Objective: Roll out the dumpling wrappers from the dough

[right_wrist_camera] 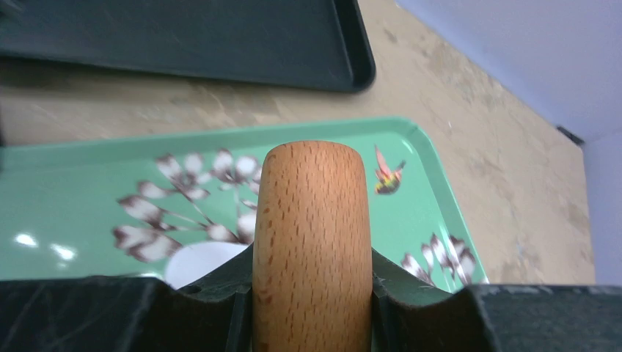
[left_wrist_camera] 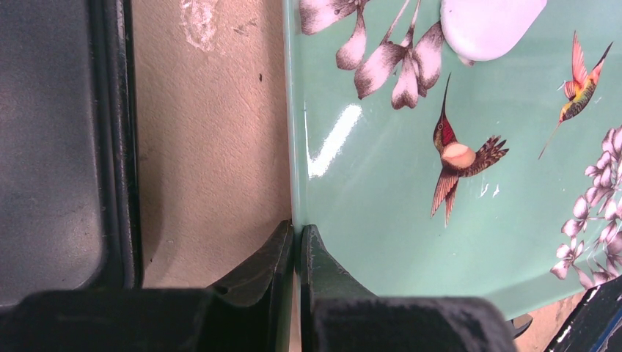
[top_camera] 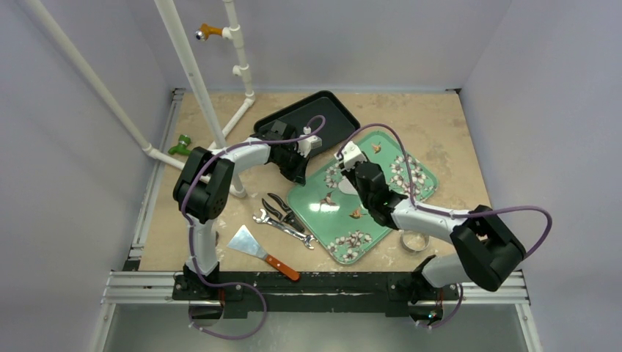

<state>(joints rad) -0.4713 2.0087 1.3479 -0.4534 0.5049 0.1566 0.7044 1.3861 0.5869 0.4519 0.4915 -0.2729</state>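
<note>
While the left end effector (left_wrist_camera: 296, 233) pinches the tray (left_wrist_camera: 381, 235) rim and the right end effector (right_wrist_camera: 312, 282) grips the pin (right_wrist_camera: 312, 213), the wrapper (left_wrist_camera: 488, 26) lies on the tray; a hard push could tear it.

Light: even, soft and fairly bright, falling from overhead; colours look natural.
Shadows: faint and short under the arms on the bench (top_camera: 447, 125); a dark band beside the black tray (left_wrist_camera: 51, 147) in the left wrist view.
Glare: a white streak on the green tray (left_wrist_camera: 381, 242); small spots in the right wrist view.
Focus: rolling pin (right_wrist_camera: 312, 235) grain crisp; left gripper (left_wrist_camera: 295, 246) blurred near the lens.
Exposure: dumpling wrapper (left_wrist_camera: 491, 26) almost featureless white.
</note>
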